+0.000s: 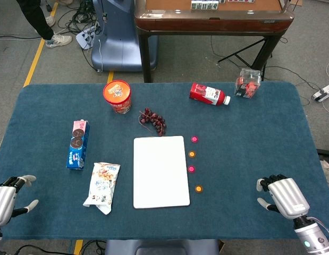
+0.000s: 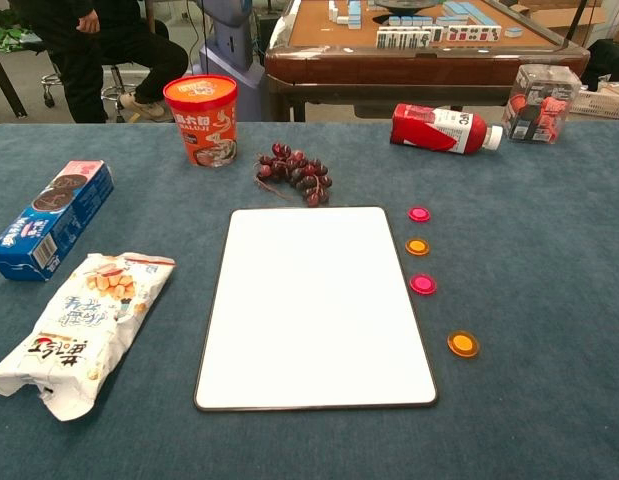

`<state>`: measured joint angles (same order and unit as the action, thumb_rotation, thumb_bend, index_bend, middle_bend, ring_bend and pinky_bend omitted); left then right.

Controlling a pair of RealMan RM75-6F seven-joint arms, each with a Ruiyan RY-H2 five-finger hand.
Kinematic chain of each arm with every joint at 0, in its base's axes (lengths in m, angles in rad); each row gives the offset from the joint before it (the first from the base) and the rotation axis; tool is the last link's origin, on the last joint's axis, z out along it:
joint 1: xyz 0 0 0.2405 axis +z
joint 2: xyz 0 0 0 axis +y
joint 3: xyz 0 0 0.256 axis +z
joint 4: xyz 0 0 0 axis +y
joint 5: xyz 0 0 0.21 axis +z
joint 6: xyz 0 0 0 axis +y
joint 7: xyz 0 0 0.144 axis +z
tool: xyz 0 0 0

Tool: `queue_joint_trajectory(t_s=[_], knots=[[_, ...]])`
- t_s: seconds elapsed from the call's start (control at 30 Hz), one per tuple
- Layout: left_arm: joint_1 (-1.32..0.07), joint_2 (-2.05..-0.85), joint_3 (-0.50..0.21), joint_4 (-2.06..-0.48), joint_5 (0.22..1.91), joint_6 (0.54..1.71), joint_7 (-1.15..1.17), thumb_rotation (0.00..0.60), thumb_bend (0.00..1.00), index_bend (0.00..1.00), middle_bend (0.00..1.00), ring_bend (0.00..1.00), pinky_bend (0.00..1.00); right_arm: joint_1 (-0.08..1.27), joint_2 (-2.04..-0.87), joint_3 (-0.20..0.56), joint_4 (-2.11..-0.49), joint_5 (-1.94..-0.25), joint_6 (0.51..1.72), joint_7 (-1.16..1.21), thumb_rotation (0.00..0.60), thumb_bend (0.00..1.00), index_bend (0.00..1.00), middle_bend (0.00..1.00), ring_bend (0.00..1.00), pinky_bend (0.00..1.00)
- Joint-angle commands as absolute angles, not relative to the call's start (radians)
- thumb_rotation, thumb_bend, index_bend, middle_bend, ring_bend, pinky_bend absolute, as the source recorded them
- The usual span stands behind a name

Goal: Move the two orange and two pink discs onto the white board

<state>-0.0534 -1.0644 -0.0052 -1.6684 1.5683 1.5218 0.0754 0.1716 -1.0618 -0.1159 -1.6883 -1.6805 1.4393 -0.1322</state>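
Two hands: both idle at the near table edge, nothing held.
Right hand (image 1: 281, 195): fingers loosely curled but apart, holding nothing, well clear of the discs.
Left hand (image 1: 7, 197): fingers spread, holding nothing, at the near-left corner.
Discs: far small pink disc (image 2: 419, 214), flat orange disc (image 2: 417, 246), second pink disc (image 2: 423, 285) and near orange disc (image 2: 463, 344) lie in a column just right of the board, none on it.
Board: flat white rectangular board (image 2: 314, 310), bare.
Risk: thin discs on soft blue cloth could slip from the fingertips; a clumsy reach may knock neighbouring discs or shove the board.
Nearby: dark red grape bunch (image 2: 294, 171) sits beyond the board's far edge.
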Motion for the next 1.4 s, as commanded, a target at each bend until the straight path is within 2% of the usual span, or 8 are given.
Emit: queue_joint_trajectory(t_s=[0.03, 0.33, 0.43, 0.53, 0.73, 0.8, 0.93, 1.4], knots=[[-0.051, -1.063, -0.005, -1.670, 1.569, 1.527, 0.078, 0.600, 0.07, 0.42, 0.47, 0.38, 0.56, 0.169, -1.061, -0.114, -1.689, -1.690, 1.439, -0.132, 0.600, 0.16, 0.54, 0.57, 0.50, 0.51], [-0.044, -1.057, -0.006, -1.675, 1.566, 1.539, 0.074, 0.600, 0.07, 0.42, 0.47, 0.38, 0.56, 0.195, -1.074, -0.106, -1.712, -1.684, 1.359, -0.169, 0.600, 0.16, 0.54, 0.56, 0.49, 0.52], [-0.040, -1.049, -0.008, -1.677, 1.568, 1.549, 0.061, 0.600, 0.07, 0.42, 0.47, 0.38, 0.56, 0.227, -1.076, -0.097, -1.768, -1.674, 1.286, -0.274, 0.600, 0.16, 0.54, 0.57, 0.51, 0.63], [-0.039, -1.043, -0.009, -1.678, 1.571, 1.554, 0.050, 0.600, 0.07, 0.42, 0.47, 0.38, 0.56, 0.260, -1.085, -0.079, -1.821, -1.648, 1.219, -0.377, 0.600, 0.16, 0.54, 0.64, 0.63, 0.75], [-0.037, -1.034, -0.013, -1.677, 1.569, 1.560, 0.028, 0.600, 0.07, 0.42, 0.47, 0.38, 0.56, 0.333, -1.139, -0.032, -1.904, -1.540, 1.080, -0.580, 0.600, 0.16, 0.45, 0.95, 0.96, 0.99], [-0.036, -1.031, -0.014, -1.676, 1.568, 1.562, 0.021, 0.600, 0.07, 0.42, 0.47, 0.38, 0.56, 0.350, -1.159, -0.020, -1.918, -1.500, 1.052, -0.633, 0.600, 0.16, 0.43, 0.99, 1.00, 1.00], [-0.034, -1.025, -0.018, -1.674, 1.563, 1.566, 0.006, 0.600, 0.07, 0.42, 0.47, 0.38, 0.56, 0.386, -1.204, 0.004, -1.939, -1.412, 1.008, -0.732, 0.600, 0.16, 0.38, 1.00, 1.00, 1.00], [-0.034, -1.018, -0.022, -1.666, 1.555, 1.562, -0.017, 0.600, 0.07, 0.42, 0.47, 0.38, 0.56, 0.512, -1.344, 0.040, -1.925, -1.122, 0.967, -0.966, 0.600, 0.19, 0.37, 1.00, 1.00, 1.00]])
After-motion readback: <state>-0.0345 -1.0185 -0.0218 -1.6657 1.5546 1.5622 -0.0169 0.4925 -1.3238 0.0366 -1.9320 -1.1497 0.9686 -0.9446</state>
